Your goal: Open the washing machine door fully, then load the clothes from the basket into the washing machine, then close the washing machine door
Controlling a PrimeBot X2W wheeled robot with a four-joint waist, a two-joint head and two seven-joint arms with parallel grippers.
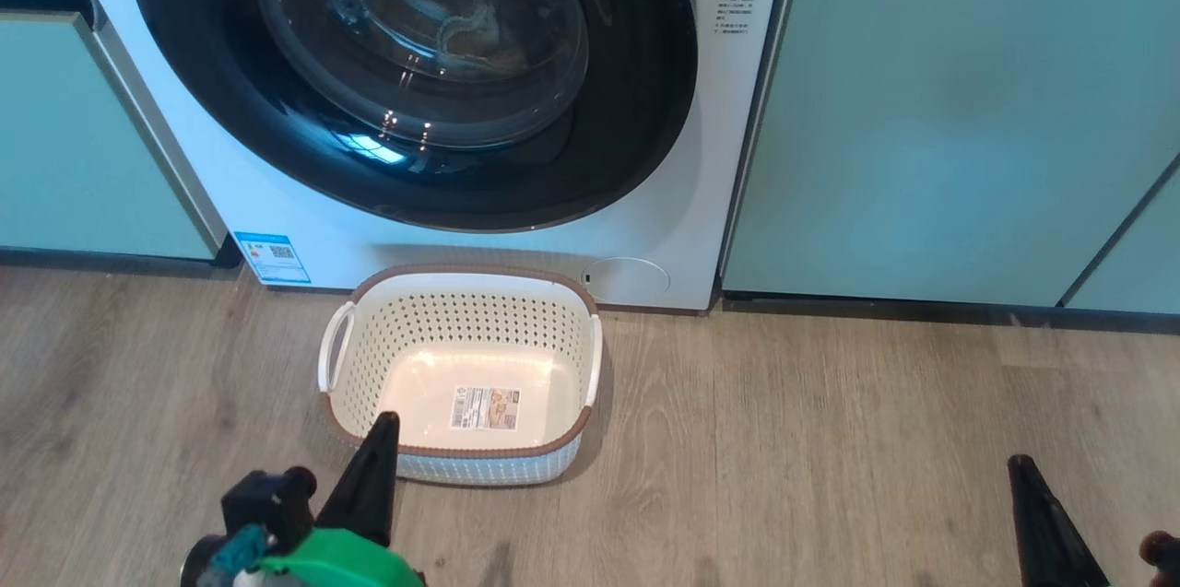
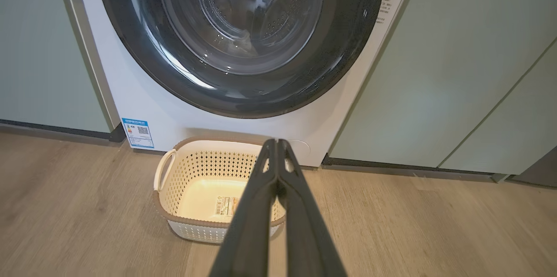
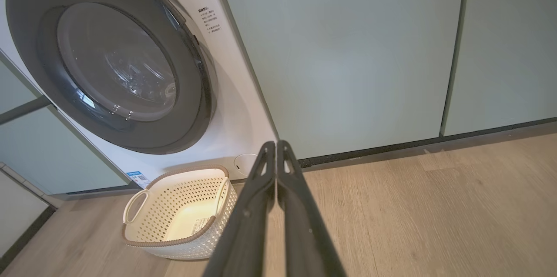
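The washing machine [image 1: 277, 209] stands between teal cabinets, and its round black door [image 1: 636, 108] lies flat against the front. Through the glass bowl [image 2: 239, 16] a pale scrap of the clothes [image 1: 468, 29] shows dimly inside the drum. On the floor right before the machine sits the basket [image 1: 461, 329], with only the label [image 1: 485, 408] on its base. My left gripper [image 1: 383, 426] hovers at the basket's near rim, fingers [image 2: 261, 198] pressed together and holding nothing. My right gripper [image 1: 1019, 467] is low at the right over bare floor, also shut and holding nothing, with its fingers [image 3: 256, 207] together.
Pale teal cabinets [image 1: 922, 108] flank the machine on the right and on the left [image 1: 74, 135]. Wood-look floor [image 1: 830, 458] spreads in front. A blue label [image 1: 272, 257] and a round panel [image 1: 627, 279] sit low on the machine's front.
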